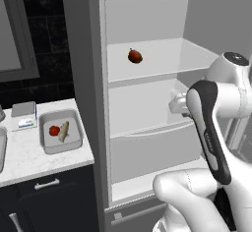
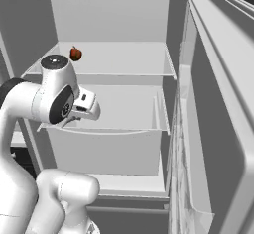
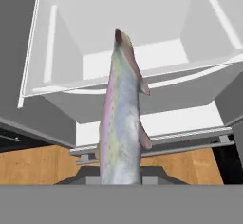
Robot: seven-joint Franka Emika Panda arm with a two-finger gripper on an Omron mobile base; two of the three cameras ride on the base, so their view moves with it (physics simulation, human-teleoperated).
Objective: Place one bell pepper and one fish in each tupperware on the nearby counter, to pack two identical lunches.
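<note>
1. The counter (image 1: 29, 162) is white marbled stone over dark cabinets and stands left of the open fridge.
2. On it sits a grey tupperware (image 1: 46, 147); a red bell pepper (image 1: 54, 130) and a fish (image 1: 64, 131) lie inside.
3. The fridge's upper shelf (image 1: 167, 61) carries a second bell pepper (image 1: 135, 56).

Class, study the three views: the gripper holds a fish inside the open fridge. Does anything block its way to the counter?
Nothing visible does. The fish hangs over the drawer, and the fridge front is open toward the counter. The tupperware there already holds a pepper and a fish.
</note>
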